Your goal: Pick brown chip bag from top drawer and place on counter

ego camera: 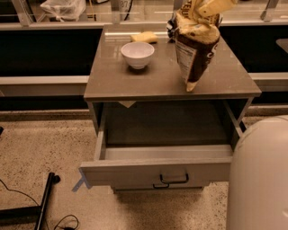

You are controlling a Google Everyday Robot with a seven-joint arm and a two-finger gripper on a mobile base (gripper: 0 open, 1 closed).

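The brown chip bag (196, 49) hangs upright over the right part of the counter (112, 78), its bottom tip close to or touching the slab. My gripper (208, 6) is at the top edge of the view, shut on the bag's tan-yellow top end. The top drawer (157, 173) is pulled wide open below the counter and looks empty inside; its dark pull handle (173, 181) faces me.
A white bowl (137, 54) and a yellow sponge (144, 37) sit on the counter's back left. A blue-and-white foil bag (171, 24) peeks out behind the chip bag. My white body (258, 175) fills the lower right. A dark stand leg (42, 204) and cables lie lower left.
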